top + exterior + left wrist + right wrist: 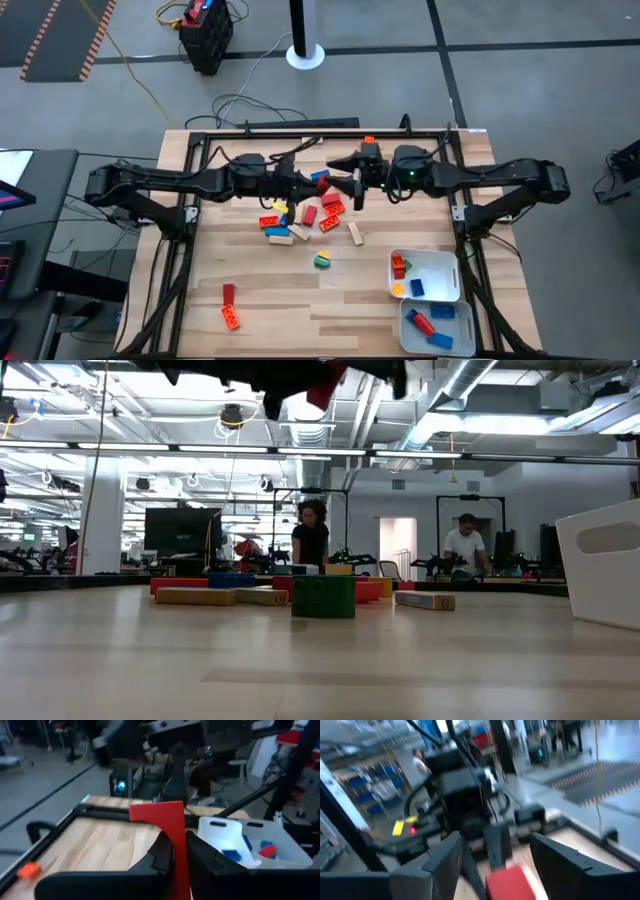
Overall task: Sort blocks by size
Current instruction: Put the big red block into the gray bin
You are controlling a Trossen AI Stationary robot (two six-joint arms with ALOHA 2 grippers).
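Red block (pixel 167 822) is hanging mid-air over the table, pinched in the left gripper (pixel 179 851); looks light, rigid, slick. Right gripper (pixel 495 852) is facing it with fingers apart, should be taking the flat sides.

Bright even ceiling light, soft shadows, wrist views motion-blurred, low view's foreground soft

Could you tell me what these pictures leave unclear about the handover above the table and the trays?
- Red block, right wrist view: motion blur hides its studs and length.
- White trays, low view: cut off by the right edge; contents hidden by the wall.
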